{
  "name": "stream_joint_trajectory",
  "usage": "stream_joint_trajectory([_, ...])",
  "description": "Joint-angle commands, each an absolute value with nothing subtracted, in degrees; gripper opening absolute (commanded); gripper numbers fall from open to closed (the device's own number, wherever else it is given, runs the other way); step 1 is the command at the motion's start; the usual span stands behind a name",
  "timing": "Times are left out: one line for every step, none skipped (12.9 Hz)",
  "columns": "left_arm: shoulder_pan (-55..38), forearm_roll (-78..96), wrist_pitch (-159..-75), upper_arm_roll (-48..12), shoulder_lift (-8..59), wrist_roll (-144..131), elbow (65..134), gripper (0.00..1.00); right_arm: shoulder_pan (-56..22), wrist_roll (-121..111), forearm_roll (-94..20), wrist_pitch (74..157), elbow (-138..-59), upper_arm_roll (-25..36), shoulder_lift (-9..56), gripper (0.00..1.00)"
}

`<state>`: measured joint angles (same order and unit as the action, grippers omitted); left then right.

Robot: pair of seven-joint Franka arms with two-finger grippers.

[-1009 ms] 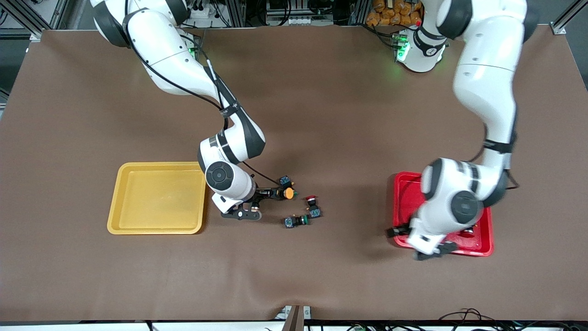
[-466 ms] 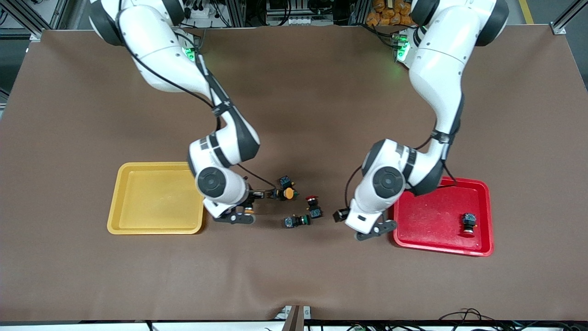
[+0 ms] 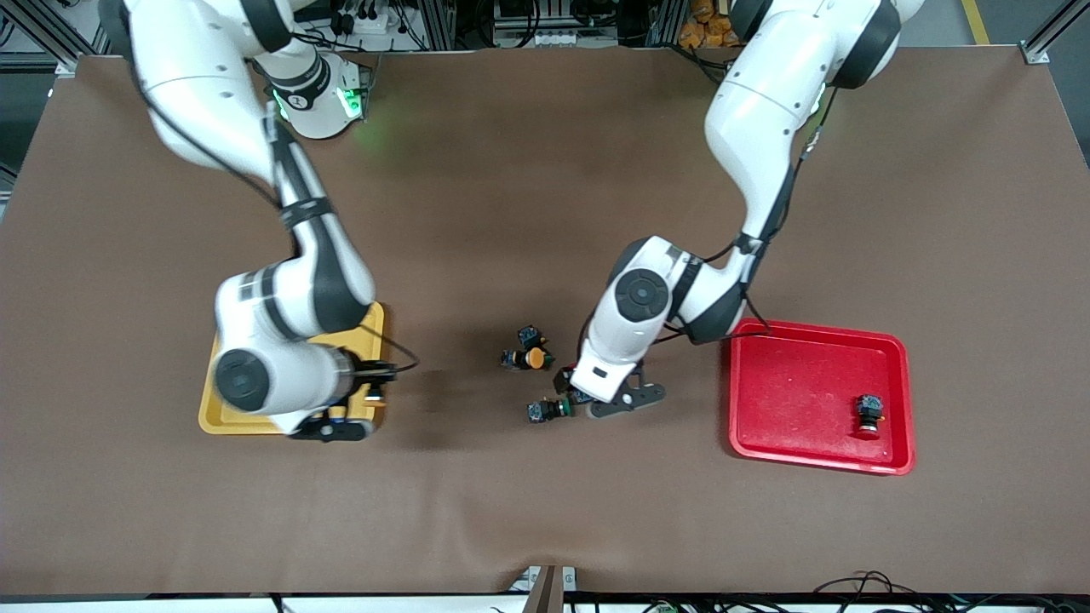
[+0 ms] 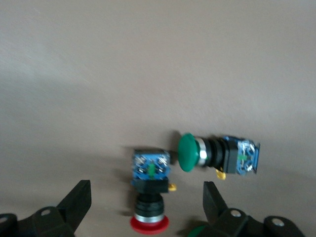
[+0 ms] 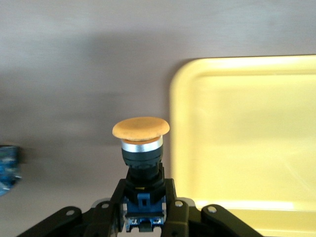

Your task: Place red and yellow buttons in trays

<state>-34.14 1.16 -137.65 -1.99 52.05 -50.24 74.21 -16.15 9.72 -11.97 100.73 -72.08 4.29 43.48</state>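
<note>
My right gripper [image 3: 366, 396] is shut on a yellow button [image 5: 141, 143] and holds it upright, well above the table, over the yellow tray's rim [image 5: 247, 133] nearest the table's middle. My left gripper [image 3: 589, 392] is open and low over the cluster of switches in the table's middle. In the left wrist view its fingers stand on either side of a red button [image 4: 149, 197] lying on the cloth; the gripper mostly hides this button in the front view. A second yellow button [image 3: 533, 358] lies in the cluster. A second red button [image 3: 867, 415] lies in the red tray [image 3: 792, 443].
A green-capped switch [image 3: 545, 411] lies on the cloth right beside the left gripper; it also shows in the left wrist view [image 4: 217, 154]. Another black-and-blue switch [image 3: 528, 334] touches the loose yellow button. The right arm covers much of the yellow tray.
My right gripper carried a yellow button from the cluster to the yellow tray's rim. My left gripper left the red tray, with a red button lying in it, and came down over the cluster's red button.
</note>
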Motion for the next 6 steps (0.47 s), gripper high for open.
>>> stream_joint_trajectory([-36.6, 0.4, -139.0, 0.3, 53.6, -50.9, 74.1, 1.00, -12.5, 7.5, -10.9, 100.3, -74.9, 3.3, 42.4, 0.00])
stream_joint_trajectory([-38.5, 0.4, -139.0, 1.7, 54.3, -51.0, 74.1, 1.00, -11.9, 7.5, -10.3, 100.3, -75.4, 3.7, 42.4, 0.00])
stream_joint_trajectory([-40.0, 0.5, -139.0, 3.3, 54.8, -51.1, 74.1, 1.00, -11.2, 7.3, -9.8, 100.1, -75.7, 4.0, 42.4, 0.00])
stream_joint_trajectory([-41.0, 0.5, -139.0, 4.1, 54.9, -51.2, 74.1, 1.00, -10.1, 5.9, -9.7, 99.7, -76.2, 4.1, 42.5, 0.00])
stream_joint_trajectory([-41.0, 0.6, -139.0, 4.2, 54.9, -51.2, 74.1, 0.91, -8.3, 3.0, -9.7, 100.0, -77.2, 4.0, 42.5, 0.00])
stream_joint_trajectory([-41.0, 0.6, -139.0, 4.2, 54.8, -51.2, 74.1, 0.59, -6.1, -1.1, -9.7, 100.2, -77.3, 4.0, 42.8, 0.00])
